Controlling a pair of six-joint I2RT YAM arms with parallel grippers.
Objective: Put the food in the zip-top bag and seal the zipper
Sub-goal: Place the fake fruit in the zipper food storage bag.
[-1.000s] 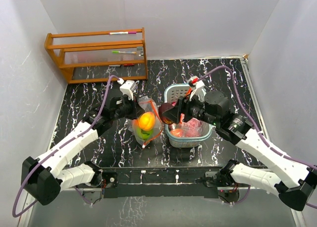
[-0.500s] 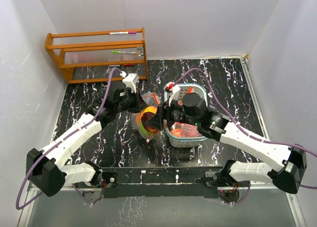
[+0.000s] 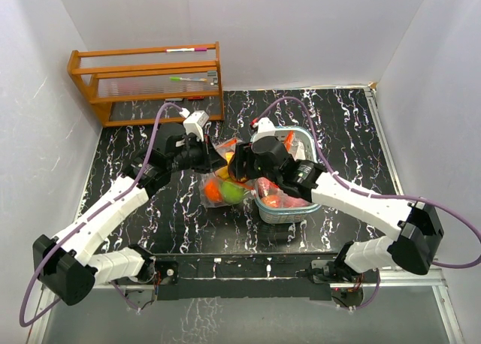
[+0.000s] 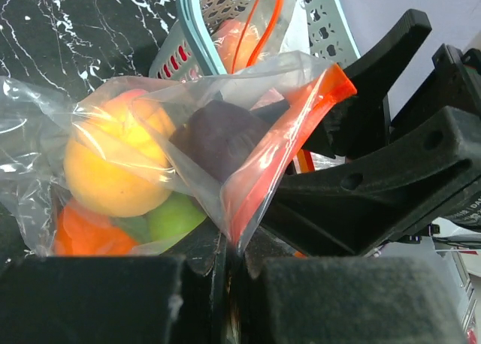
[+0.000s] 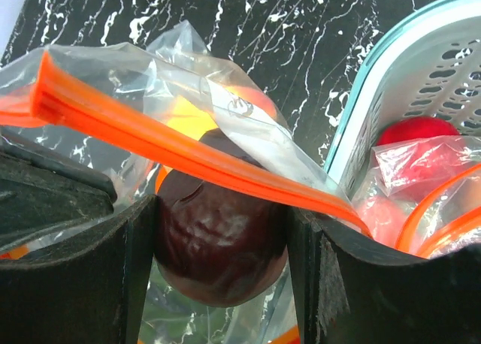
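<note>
Pinching the rim of the zip-top bag (image 4: 45,119), the left gripper (image 4: 229,273) has its fingers pressed together on the clear plastic, right where the orange zipper strip (image 4: 285,141) runs down to them. The right gripper (image 5: 222,269) is clamped on a dark purple fruit (image 5: 218,231), one black finger on each side of it. That fruit sits in the bag's mouth: the zipper strip crosses just in front of its top, and the left wrist view shows it through the plastic. Deeper in the bag lie a yellow-orange fruit (image 4: 113,171), a green fruit (image 4: 173,216) and an orange fruit (image 4: 83,235), all touching. The bag hangs above the black marbled table (image 3: 135,209), just left of the pale-blue basket (image 5: 406,66). A red fruit (image 5: 417,130) lies in the basket, partly under more clear plastic.
</note>
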